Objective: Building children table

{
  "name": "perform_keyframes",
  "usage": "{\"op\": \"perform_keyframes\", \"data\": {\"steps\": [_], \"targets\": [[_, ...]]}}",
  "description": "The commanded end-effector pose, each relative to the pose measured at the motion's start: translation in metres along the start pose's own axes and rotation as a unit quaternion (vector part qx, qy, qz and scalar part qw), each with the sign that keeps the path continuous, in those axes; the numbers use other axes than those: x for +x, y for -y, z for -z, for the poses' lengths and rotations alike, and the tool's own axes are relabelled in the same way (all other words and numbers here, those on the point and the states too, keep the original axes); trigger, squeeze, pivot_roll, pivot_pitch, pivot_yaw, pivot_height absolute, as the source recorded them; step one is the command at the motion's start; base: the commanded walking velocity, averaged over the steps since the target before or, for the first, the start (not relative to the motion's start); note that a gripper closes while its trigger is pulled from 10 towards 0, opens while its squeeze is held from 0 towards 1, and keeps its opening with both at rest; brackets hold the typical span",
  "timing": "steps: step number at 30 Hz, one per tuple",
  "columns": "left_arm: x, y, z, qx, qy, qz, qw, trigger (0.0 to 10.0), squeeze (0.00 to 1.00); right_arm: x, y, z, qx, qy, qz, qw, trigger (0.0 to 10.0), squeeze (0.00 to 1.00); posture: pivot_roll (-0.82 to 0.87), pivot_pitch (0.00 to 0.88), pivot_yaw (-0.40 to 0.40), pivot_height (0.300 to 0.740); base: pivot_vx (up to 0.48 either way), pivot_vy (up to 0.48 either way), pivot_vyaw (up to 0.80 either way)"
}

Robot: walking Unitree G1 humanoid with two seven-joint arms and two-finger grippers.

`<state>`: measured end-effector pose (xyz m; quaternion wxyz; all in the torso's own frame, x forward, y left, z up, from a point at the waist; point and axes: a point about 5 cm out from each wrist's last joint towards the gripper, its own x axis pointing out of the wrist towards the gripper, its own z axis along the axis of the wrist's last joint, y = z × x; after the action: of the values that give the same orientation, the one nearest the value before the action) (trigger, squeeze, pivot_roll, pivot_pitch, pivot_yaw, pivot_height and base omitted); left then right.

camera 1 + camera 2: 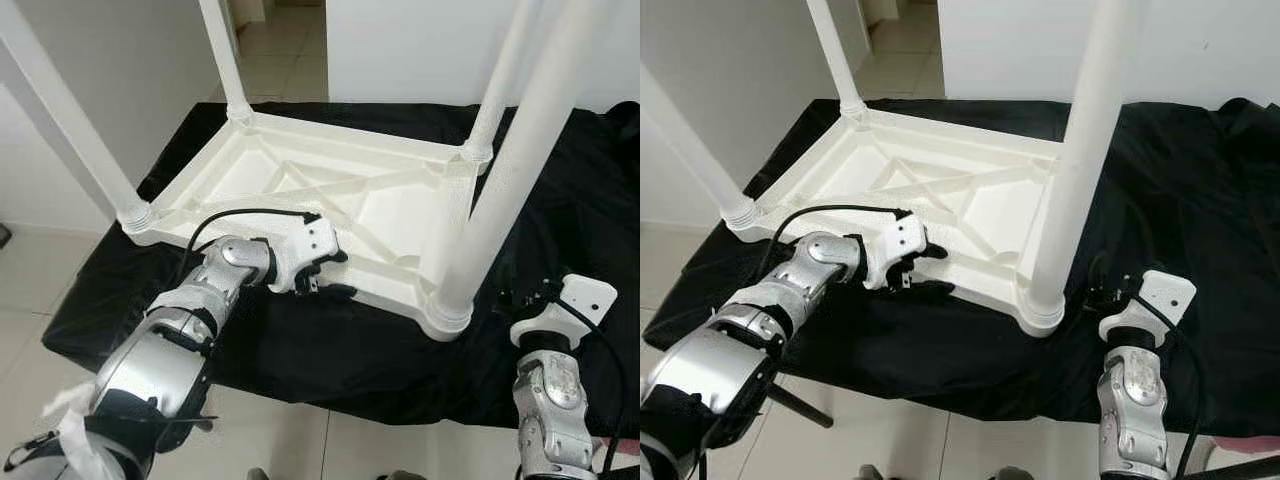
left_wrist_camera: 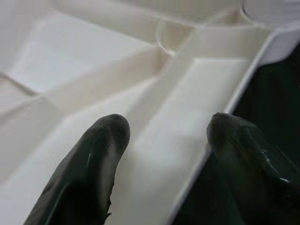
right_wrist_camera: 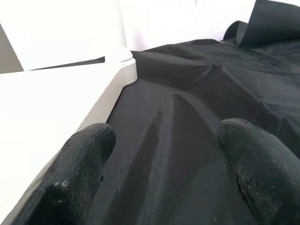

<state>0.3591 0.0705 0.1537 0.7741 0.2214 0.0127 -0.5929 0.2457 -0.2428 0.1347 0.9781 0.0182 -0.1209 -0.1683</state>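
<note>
The left gripper (image 1: 330, 275) is reaching in, jaws wide astride the upturned children table's (image 1: 330, 195) rim; the right gripper (image 3: 164, 154) is hovering, jaws wide over the black cloth (image 1: 560, 200) covering the desk.

Near leg (image 1: 505, 190): stands between the grippers.
Black cloth (image 1: 590, 200): open room at the robot's right.

left arm bent at elbow, reaching forward and inward, wrist rolled; left gripper (image 1: 325, 275) jaws parted, fingers (image 2: 91, 173) spread wide. right arm low at the side, forearm roughly upright, right gripper (image 1: 527, 297) aimed forward; jaws look parted in wrist view, head view too cluttered to confirm.
</note>
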Motion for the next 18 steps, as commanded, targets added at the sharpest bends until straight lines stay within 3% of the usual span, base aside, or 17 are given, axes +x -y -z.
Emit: {"op": "perform_keyframes", "data": {"steps": [1,4,6,8,12,13,18], "targets": [[-0.013,-0.009,-0.002,-0.003,0.028,-0.064,0.998,10.0,0.00,-0.001,-0.001,0.004,0.002,-0.011,0.015,1.000,10.0,0.00,-0.13,0.053,0.092,0.740,0.000,0.000,0.00],[-0.037,-0.017,-0.008,-0.010,0.090,-0.171,0.981,10.0,0.00,-0.003,-0.010,0.003,0.012,-0.010,0.025,1.000,10.0,0.00,-0.12,0.063,0.073,0.740,0.000,0.000,0.00],[-0.042,-0.018,-0.010,-0.013,0.103,-0.193,0.976,10.0,0.00,-0.004,-0.012,0.003,0.014,-0.007,0.026,1.000,10.0,0.00,-0.12,0.063,0.073,0.740,0.000,0.000,0.00],[-0.054,-0.021,-0.014,-0.038,0.138,-0.243,0.959,10.0,0.00,-0.005,-0.011,0.000,0.012,0.006,0.041,0.999,10.0,0.00,-0.11,0.067,0.065,0.740,0.000,0.000,0.00],[-0.063,-0.020,-0.015,-0.058,0.153,-0.262,0.951,10.0,0.00,-0.006,-0.009,-0.002,0.008,0.014,0.053,0.998,10.0,0.00,-0.11,0.067,0.066,0.740,0.000,0.000,0.00],[-0.068,-0.016,-0.013,-0.063,0.155,-0.270,0.948,10.0,0.00,-0.006,-0.003,-0.003,-0.028,0.014,0.080,0.996,10.0,0.00,-0.11,0.067,0.067,0.740,0.000,0.000,0.00],[-0.080,-0.007,-0.007,-0.079,0.154,-0.290,0.941,10.0,0.00,-0.012,0.007,-0.002,-0.066,0.016,0.112,0.991,10.0,0.00,-0.11,0.061,0.070,0.740,0.000,0.000,0.00]]}}
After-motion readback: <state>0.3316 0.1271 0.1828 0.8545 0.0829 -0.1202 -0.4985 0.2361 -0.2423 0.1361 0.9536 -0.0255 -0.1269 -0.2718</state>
